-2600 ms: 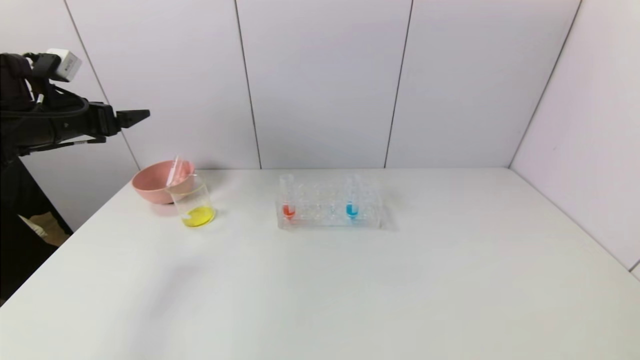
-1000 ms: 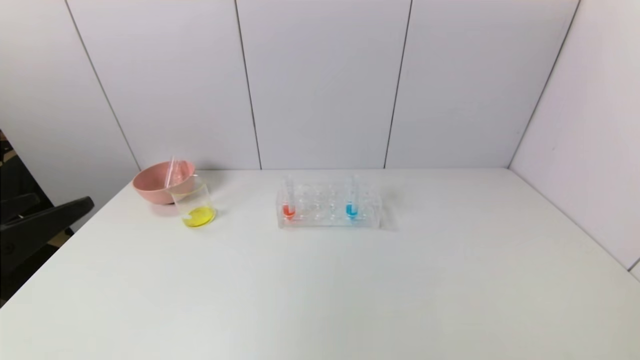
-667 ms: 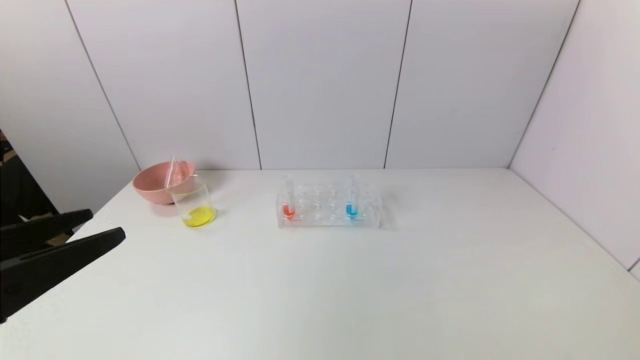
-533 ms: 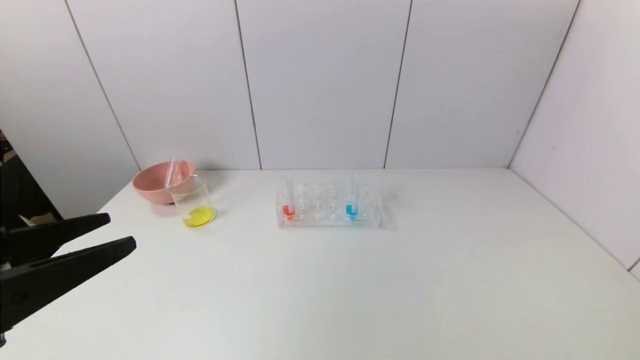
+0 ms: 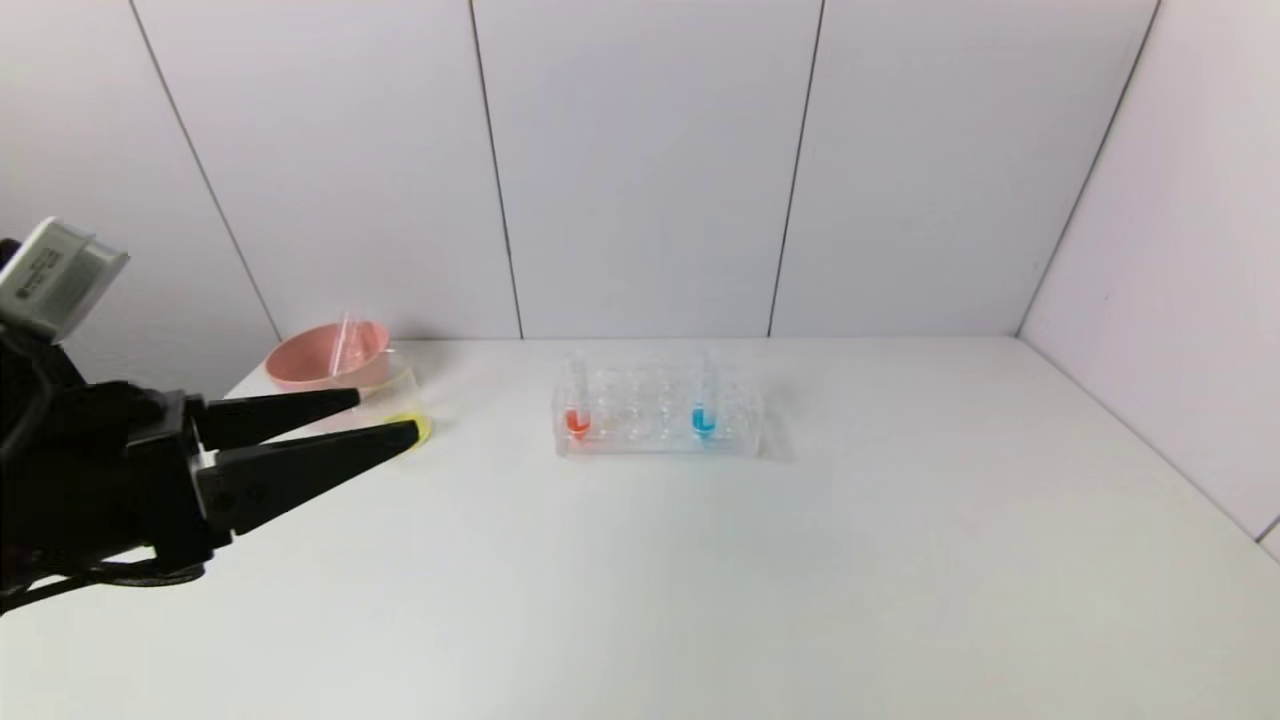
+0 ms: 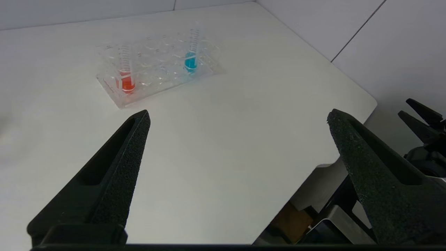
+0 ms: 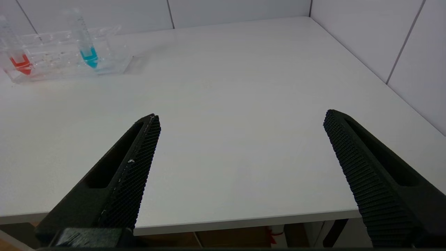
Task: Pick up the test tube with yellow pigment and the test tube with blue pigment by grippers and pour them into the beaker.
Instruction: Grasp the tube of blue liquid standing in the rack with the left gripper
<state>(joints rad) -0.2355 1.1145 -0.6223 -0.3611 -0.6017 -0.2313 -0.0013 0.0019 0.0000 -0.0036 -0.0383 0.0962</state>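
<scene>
The blue pigment tube (image 5: 704,405) stands at the right end of a clear rack (image 5: 655,440); it also shows in the left wrist view (image 6: 190,57) and the right wrist view (image 7: 87,52). The beaker (image 5: 400,375) holds yellow liquid and stands by the pink bowl. No tube with yellow liquid shows; a clear tube (image 5: 349,338) leans in the bowl. My left gripper (image 5: 388,415) is open and empty, its fingers crossing in front of the beaker in the head view. My right gripper (image 7: 242,116) is open and empty, low at the table's front edge.
A red-liquid tube (image 5: 576,410) stands at the rack's left end. The pink bowl (image 5: 310,365) sits at the back left by the wall. The right gripper (image 6: 423,120) shows off the table's corner in the left wrist view. Wall panels close the back and right.
My left gripper dropped out of view from high on the left, then came back up from the lower left, moving right with its fingers open, until it now overlaps the beaker.
</scene>
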